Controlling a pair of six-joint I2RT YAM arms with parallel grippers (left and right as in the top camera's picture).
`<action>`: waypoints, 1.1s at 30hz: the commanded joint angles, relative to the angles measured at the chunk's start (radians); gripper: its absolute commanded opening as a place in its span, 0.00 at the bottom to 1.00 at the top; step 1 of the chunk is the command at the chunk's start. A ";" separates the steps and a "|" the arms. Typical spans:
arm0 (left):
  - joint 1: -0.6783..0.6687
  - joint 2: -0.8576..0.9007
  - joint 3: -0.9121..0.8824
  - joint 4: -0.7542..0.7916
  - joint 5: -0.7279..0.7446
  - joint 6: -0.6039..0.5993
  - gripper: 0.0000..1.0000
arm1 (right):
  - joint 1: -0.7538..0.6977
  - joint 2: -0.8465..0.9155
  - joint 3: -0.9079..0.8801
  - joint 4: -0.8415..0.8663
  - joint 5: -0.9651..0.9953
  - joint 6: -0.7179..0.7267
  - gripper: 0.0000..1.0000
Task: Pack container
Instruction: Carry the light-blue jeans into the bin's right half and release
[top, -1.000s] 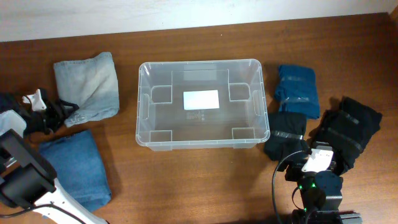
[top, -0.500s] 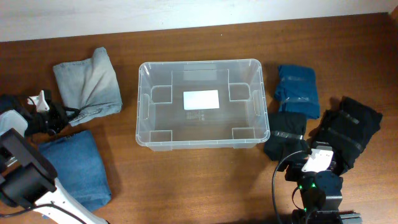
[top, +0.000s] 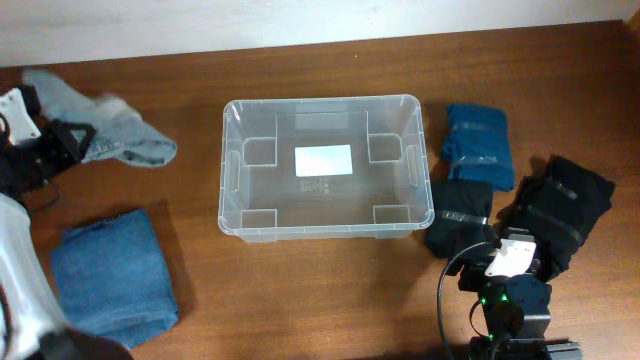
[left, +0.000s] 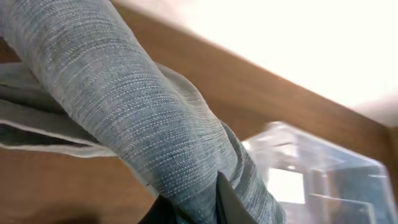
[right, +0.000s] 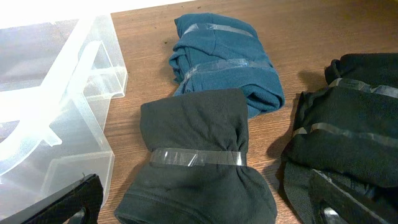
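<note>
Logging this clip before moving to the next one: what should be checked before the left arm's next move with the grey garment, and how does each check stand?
1. Grip: the left end effector holds the grey garment: ok, the cloth is bunched in it.
2. Garment fully off the table: cannot tell; its far end spreads wide in the overhead view.
3. The container is upright and empty: ok, only its white label shows inside.
4. Way from garment to container free: ok, nothing lies between them.
5. The right end effector is out of the way: ok, it is open over the black bundle, beside the container.
</note>
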 joint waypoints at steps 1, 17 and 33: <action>-0.079 -0.170 0.013 0.010 0.127 -0.077 0.00 | -0.007 -0.010 -0.007 -0.001 -0.002 -0.004 0.98; -0.766 -0.279 0.013 0.099 -0.034 -0.103 0.00 | -0.007 -0.010 -0.007 -0.001 -0.002 -0.004 0.98; -1.203 0.065 0.012 0.213 -0.410 -0.251 0.00 | -0.007 -0.010 -0.007 -0.001 -0.002 -0.004 0.98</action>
